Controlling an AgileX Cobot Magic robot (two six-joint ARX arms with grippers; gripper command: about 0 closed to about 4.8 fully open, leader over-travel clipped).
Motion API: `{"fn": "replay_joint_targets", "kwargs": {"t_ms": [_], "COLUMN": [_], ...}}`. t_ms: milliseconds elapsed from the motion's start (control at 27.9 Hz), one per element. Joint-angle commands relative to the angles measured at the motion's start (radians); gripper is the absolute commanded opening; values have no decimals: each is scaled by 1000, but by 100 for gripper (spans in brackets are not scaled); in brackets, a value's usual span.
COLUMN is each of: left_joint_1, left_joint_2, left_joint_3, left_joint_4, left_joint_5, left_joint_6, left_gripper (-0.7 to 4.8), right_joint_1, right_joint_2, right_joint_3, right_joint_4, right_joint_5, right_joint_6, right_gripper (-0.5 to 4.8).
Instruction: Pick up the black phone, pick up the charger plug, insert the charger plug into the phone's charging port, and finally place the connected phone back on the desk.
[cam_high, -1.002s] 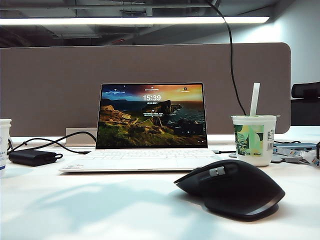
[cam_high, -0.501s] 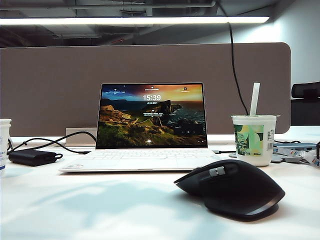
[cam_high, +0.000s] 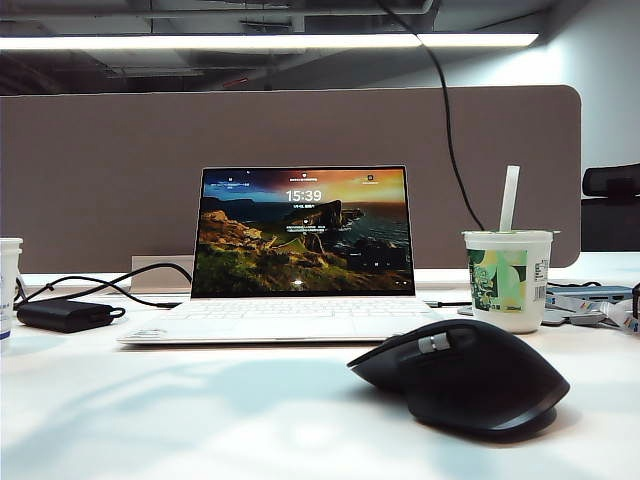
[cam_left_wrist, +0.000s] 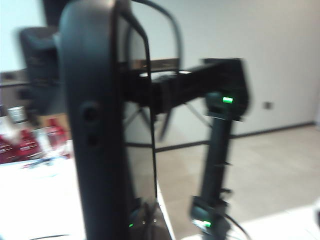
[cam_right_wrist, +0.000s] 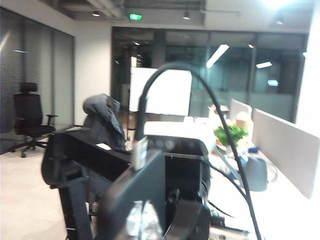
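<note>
The black phone (cam_left_wrist: 95, 130) stands upright and edge-on, close to the lens in the left wrist view. My left gripper (cam_left_wrist: 142, 227) is shut on its lower part, and the fingers hardly show. In the right wrist view the same dark slab (cam_right_wrist: 132, 195) rises from the bottom edge. The charger plug (cam_right_wrist: 141, 152) sits at its upper end, and the thin black cable (cam_right_wrist: 220, 125) arches away from it. Whether the plug sits in the charging port is hidden. My right gripper (cam_right_wrist: 167, 227) is a dark blur at the bottom edge. Neither gripper appears in the exterior view, above the white desk (cam_high: 200, 410).
On the desk stand an open white laptop (cam_high: 300, 250), a black mouse (cam_high: 465, 375) in front, a paper cup with a straw (cam_high: 508, 275), and a black power brick (cam_high: 65, 315) at the left. A black cable (cam_high: 447, 130) hangs before the grey-brown divider (cam_high: 100, 170).
In the exterior view the hanging black cable has swung to the left. Nothing on the desk has moved.
</note>
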Motion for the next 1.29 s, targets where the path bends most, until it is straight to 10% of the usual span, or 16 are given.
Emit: {"fn": "replay_joint_targets", "kwargs": {"t_ms": [36,430,680,1289], "left_joint_1": [2,2,2,2], "left_joint_2": [-5,-5,-5,104], "left_joint_3": [7,7,6,-117], "left_joint_4": [-21,-159,-360,-586], "left_joint_5": [-150,-470,-636,-623], "left_joint_6": [-6,12,13,224], "left_gripper": [-6,-6,-7,-7], "right_joint_1": [0,0,3,3], "right_joint_2": [-5,-107,-147,-147], "right_joint_3": [2,3,3,2], "right_joint_4": [-82,-755,-1030,-1206], "right_joint_5": [42,531,711,489], "right_joint_6": [-9,-435,-457,-454], "right_gripper": [-3,-5,-5,27]}}
